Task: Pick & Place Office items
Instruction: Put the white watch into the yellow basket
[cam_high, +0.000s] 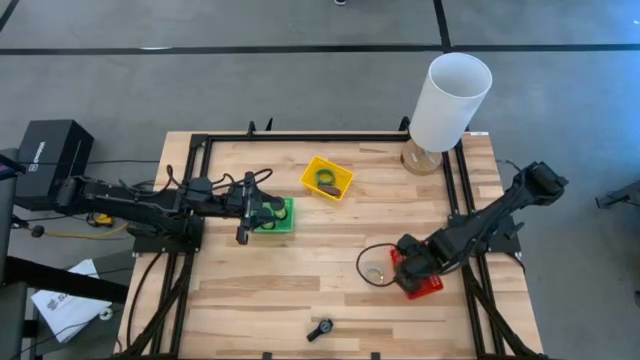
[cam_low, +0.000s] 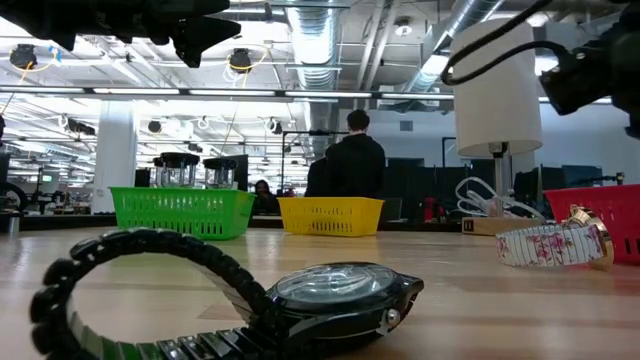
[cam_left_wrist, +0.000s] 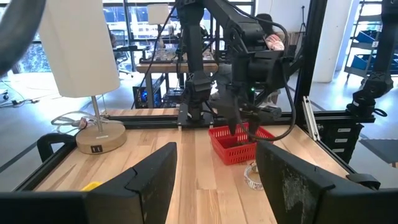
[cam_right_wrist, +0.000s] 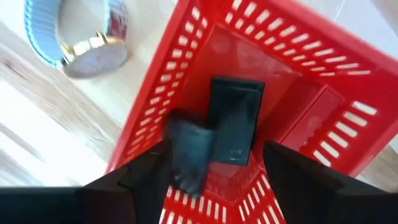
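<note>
Red basket (cam_right_wrist: 323, 74) rim beneath right pincer (cam_right_wrist: 214, 163), released; left pincer (cam_left_wrist: 214, 180) released.

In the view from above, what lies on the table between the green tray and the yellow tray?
Nothing: the high view shows only bare table between the green tray and the yellow tray.

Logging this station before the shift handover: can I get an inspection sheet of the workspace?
Surface: wooden table, black frame.
Job's things: black watch near front edge; floral-strap watch beside red tray; dark blocks inside red tray; items in yellow tray; green tray.
Clutter: white lamp.
Grippers: left gripper open at green tray; right gripper open over red tray.
Cables: black loop by right gripper.
Surroundings: person standing behind.
</note>
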